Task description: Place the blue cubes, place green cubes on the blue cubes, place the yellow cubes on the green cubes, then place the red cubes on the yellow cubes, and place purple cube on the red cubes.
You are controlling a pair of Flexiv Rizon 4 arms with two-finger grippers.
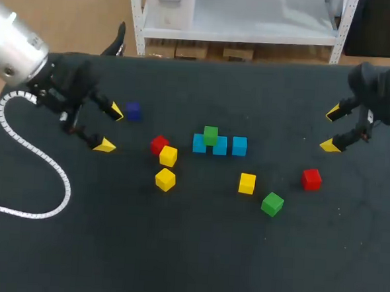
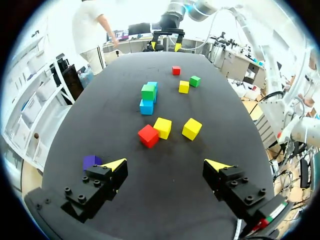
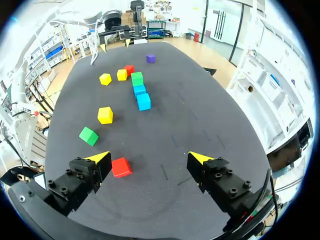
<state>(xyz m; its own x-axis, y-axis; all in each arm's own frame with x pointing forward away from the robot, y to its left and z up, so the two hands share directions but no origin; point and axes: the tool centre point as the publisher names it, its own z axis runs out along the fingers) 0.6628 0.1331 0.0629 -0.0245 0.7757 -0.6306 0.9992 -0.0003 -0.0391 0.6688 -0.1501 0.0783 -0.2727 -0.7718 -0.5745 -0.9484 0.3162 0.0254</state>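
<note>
Left gripper [image 1: 110, 127] hangs over the table's left side, fingers spread wide with nothing between them. The right gripper [image 1: 330, 130] is likewise spread and bare at the right side. Three blue cubes [image 1: 219, 146] lie side by side mid-table, the row's long axis running left to right in the head view. A green cube [image 1: 210, 135] sits on the row toward its left end. It hides part of the blue beneath, and which blue cubes bear it is hard to tell. From the left wrist the row is end-on, so its far cubes are mostly hidden.

The purple cube [image 1: 133, 111] lies just beside one left finger, which cuts off part of it in the left wrist view. A red cube [image 1: 158, 144] touches a yellow cube [image 1: 168, 155], with a second yellow cube [image 1: 165, 179] near. A third yellow cube [image 1: 247, 183], a loose green cube [image 1: 272, 204] and a second red cube [image 1: 311, 179] lie apart to the right.
</note>
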